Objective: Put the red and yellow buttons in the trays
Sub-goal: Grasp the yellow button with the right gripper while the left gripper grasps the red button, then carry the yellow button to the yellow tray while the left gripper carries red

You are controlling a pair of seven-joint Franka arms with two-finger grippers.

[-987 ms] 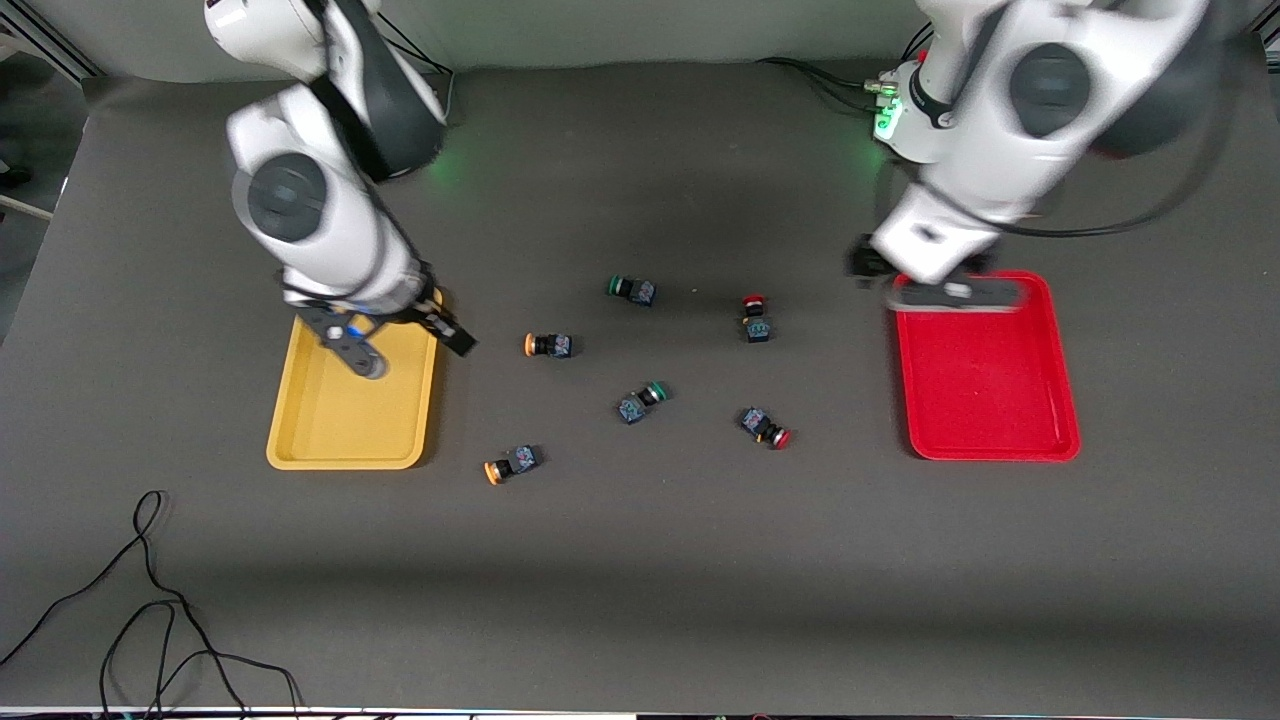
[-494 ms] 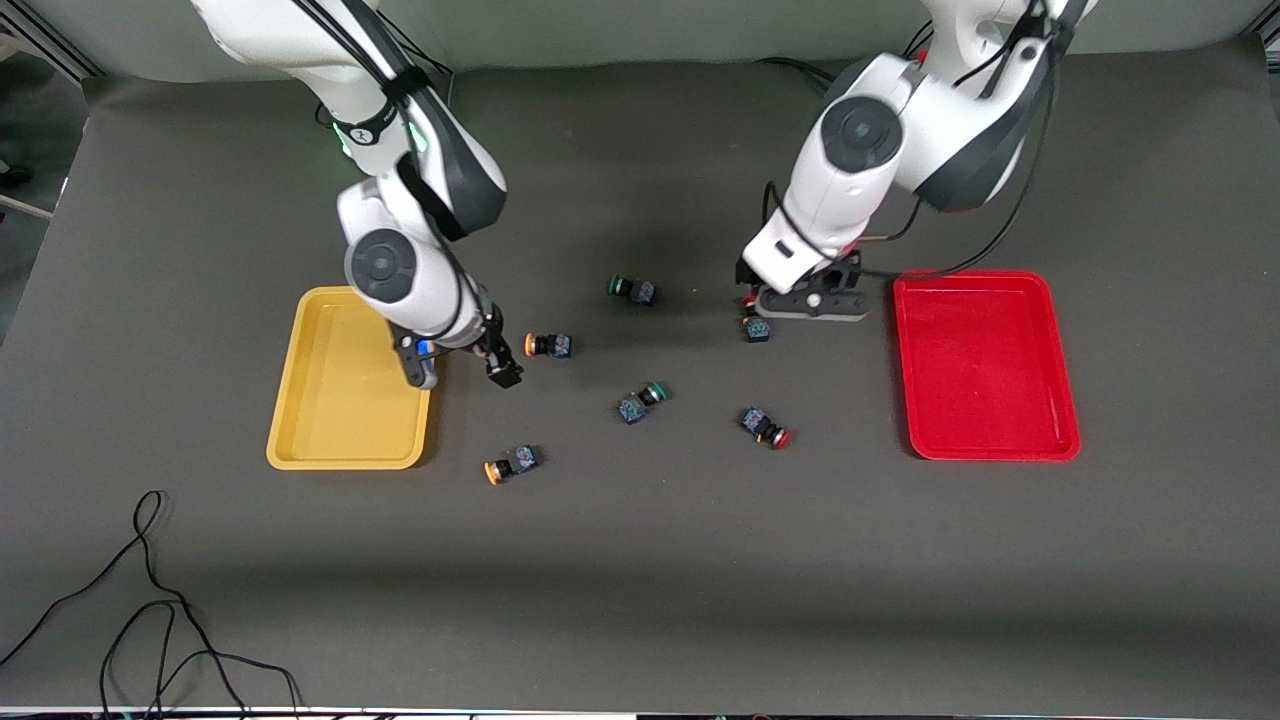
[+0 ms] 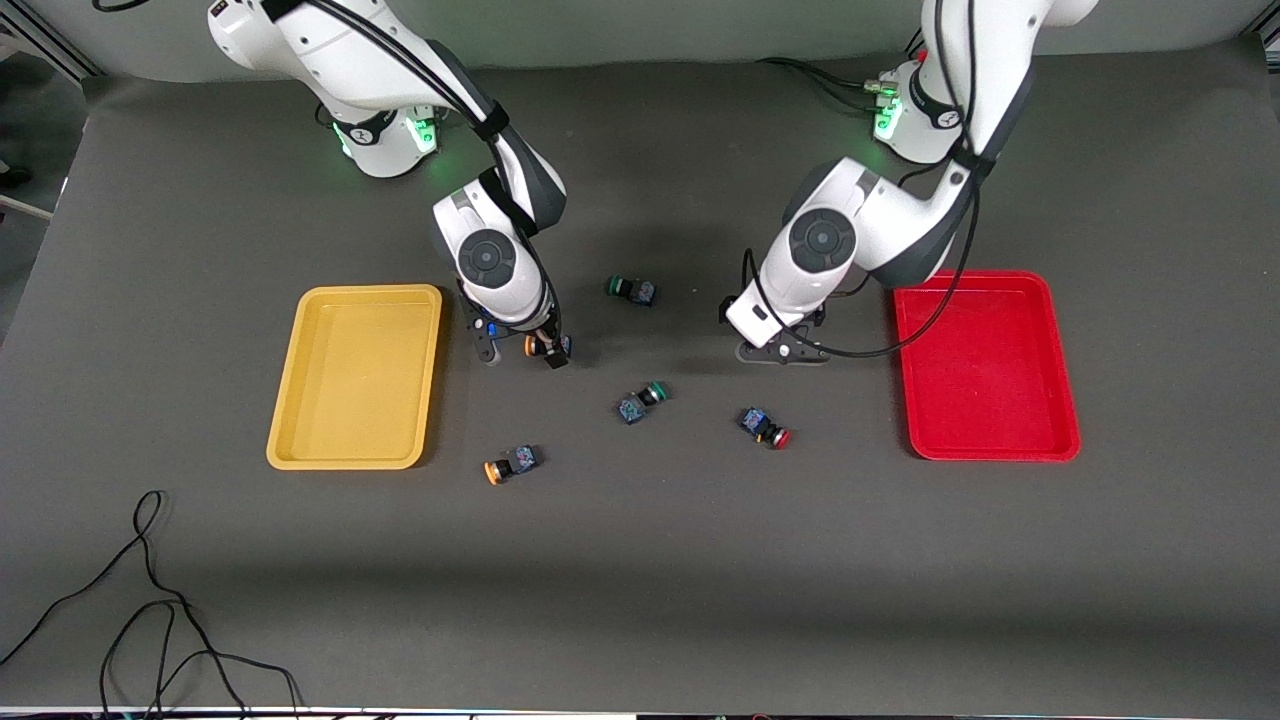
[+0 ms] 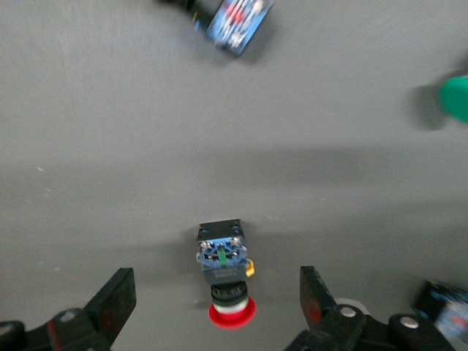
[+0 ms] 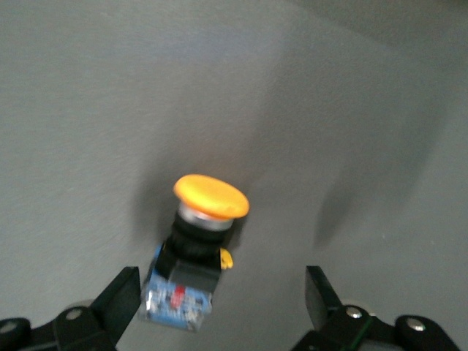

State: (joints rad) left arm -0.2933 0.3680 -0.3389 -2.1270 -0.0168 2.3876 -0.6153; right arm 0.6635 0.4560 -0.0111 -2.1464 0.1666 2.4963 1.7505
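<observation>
A dark grey table (image 3: pixel 640 560) is seen from above. A yellow tray (image 3: pixel 355 375) is laid toward the right arm's end, and a red tray (image 3: pixel 985 365) toward the left arm's end. Nothing is held in either tray.

The right gripper (image 3: pixel 520 352) is lowered just beside the yellow tray, over a yellow-capped button (image 5: pixel 196 245). Its fingers (image 5: pixel 117 296) are spread wide apart, and the button is seen lying between them on the table, not squeezed.

The left gripper (image 3: pixel 780 350) is lowered between the middle of the table and the red tray, over a red-capped button (image 4: pixel 223 274). Its fingers (image 4: pixel 117 300) are spread apart too, with the button lying on the table between them, untouched.

A second yellow-capped button (image 3: pixel 510 464) is found nearer to the front camera than the first one. A second red-capped button (image 3: pixel 764 427) is found nearer to the front camera than the left gripper. Two green-capped buttons are left on the table: one (image 3: pixel 640 401) in the middle, and one (image 3: pixel 631 290) farther from the front camera.

A black cable (image 3: pixel 150 600) is curled near the table's front corner. No words or labels can be read on anything.
</observation>
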